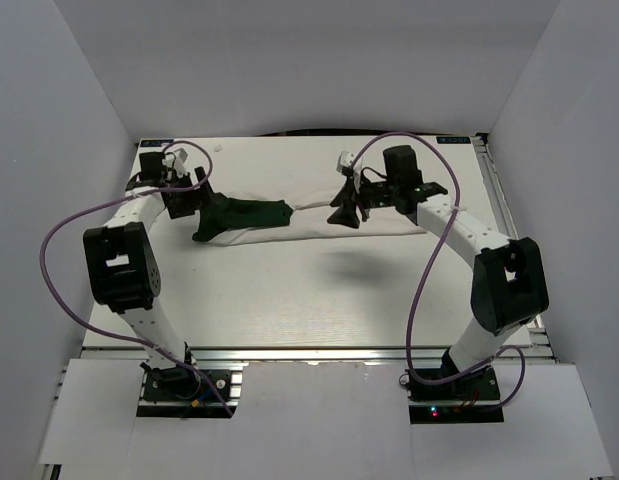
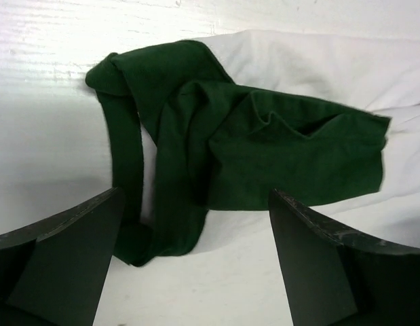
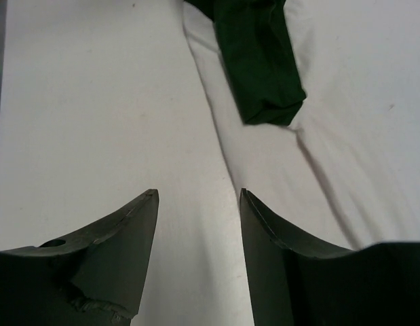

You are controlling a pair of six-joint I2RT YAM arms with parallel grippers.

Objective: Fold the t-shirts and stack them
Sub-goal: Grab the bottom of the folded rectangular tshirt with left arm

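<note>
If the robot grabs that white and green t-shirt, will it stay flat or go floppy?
Probably floppy: the t-shirt lies bunched and wrinkled on the table, so it should sag from wherever it is pinched. Its green sleeve folds thinly, so it is likely light. Pushed, it would probably crumple, not slide.

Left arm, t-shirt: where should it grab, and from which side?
Take the bunched dark green sleeve at the left end of the t-shirt, coming straight down from above. The sleeve is crumpled into raised folds, so there is a ridge of cloth to pinch, while the white body lies flat on the table. The left tool is open and straddles those folds, so it probably needs only a descent.
</note>
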